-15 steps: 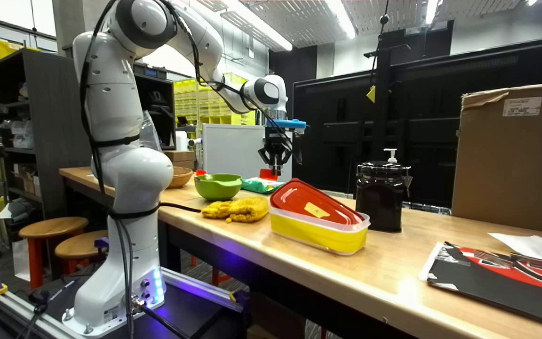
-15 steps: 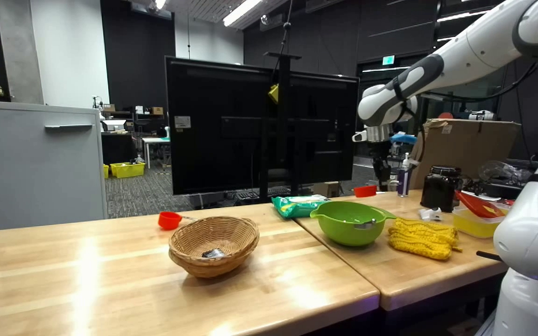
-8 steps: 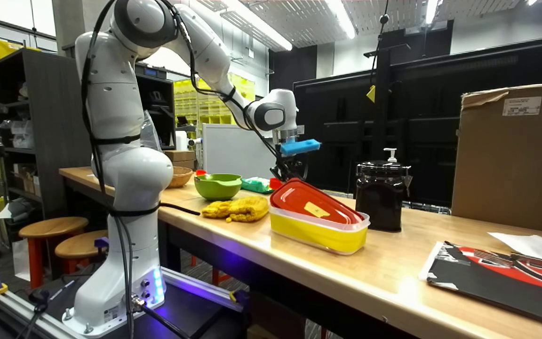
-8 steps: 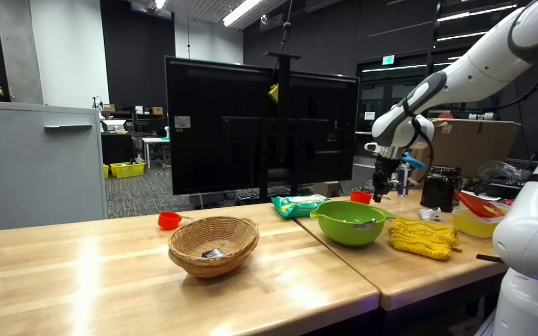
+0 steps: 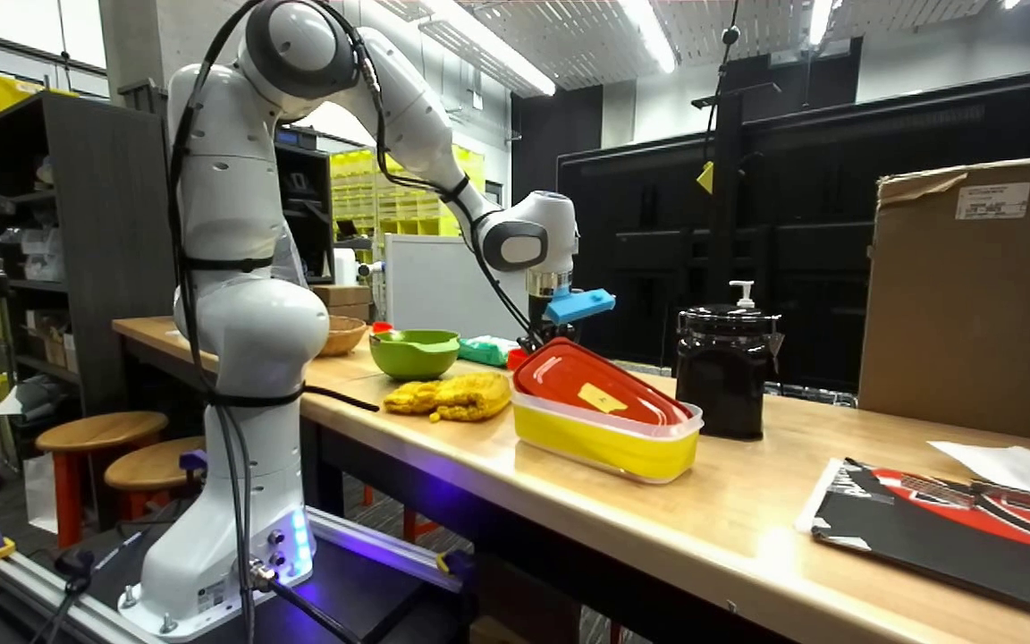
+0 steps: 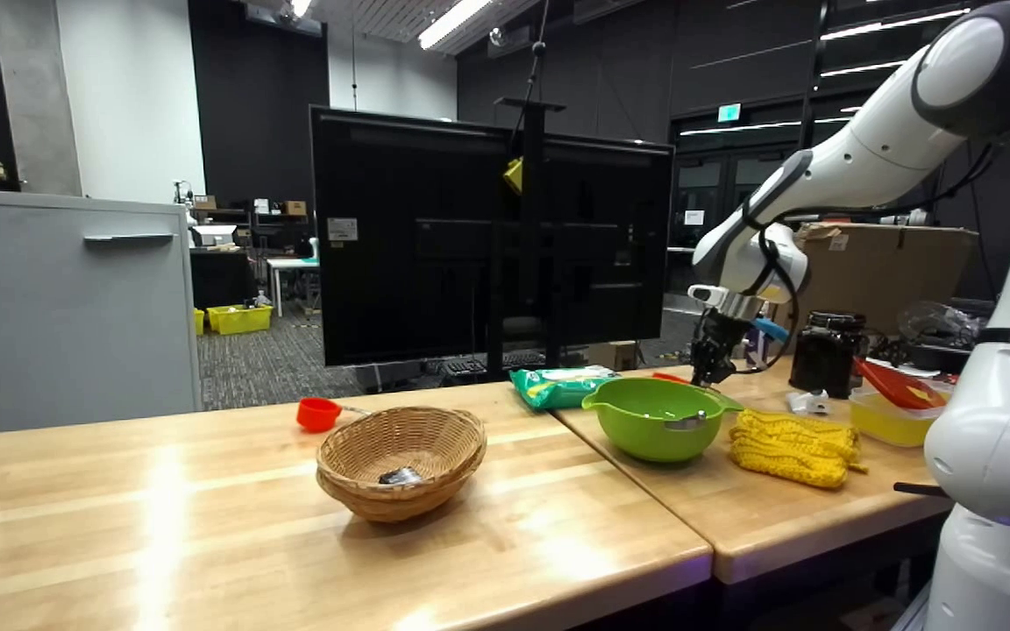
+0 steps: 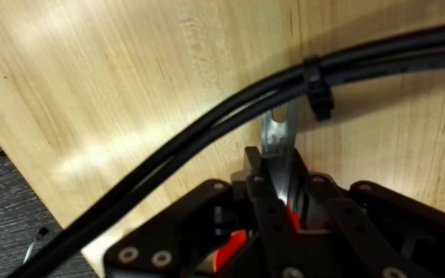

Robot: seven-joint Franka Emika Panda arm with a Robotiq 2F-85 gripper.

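Note:
My gripper [image 7: 274,159] is shut on the flat metal handle [image 7: 280,135] of a red measuring cup, which runs between its fingers in the wrist view. Red parts of the cup [image 7: 230,249] show behind the jaws there. In an exterior view the cup [image 6: 672,378] peeks over the back of a green bowl [image 6: 658,429], low by the tabletop; whether it touches the wood I cannot tell. From another side, a tilted red lid [image 5: 600,385] covers the fingertips, and the cup [image 5: 516,359] shows just left of it. A green packet [image 6: 558,386] lies beyond the bowl.
The red lid rests on a clear container [image 5: 609,452] with yellow in it. A yellow knitted cloth [image 6: 794,447], a black jar [image 5: 721,380], a pump bottle [image 6: 757,337], a wicker basket [image 6: 356,478] and another red cup [image 6: 318,414] stand around. Black cables [image 7: 207,135] cross the wrist view.
The gripper has come down toward the table with the red cup, and the wrist has tilted. The cup has sunk from above the table to partly behind the green bowl.

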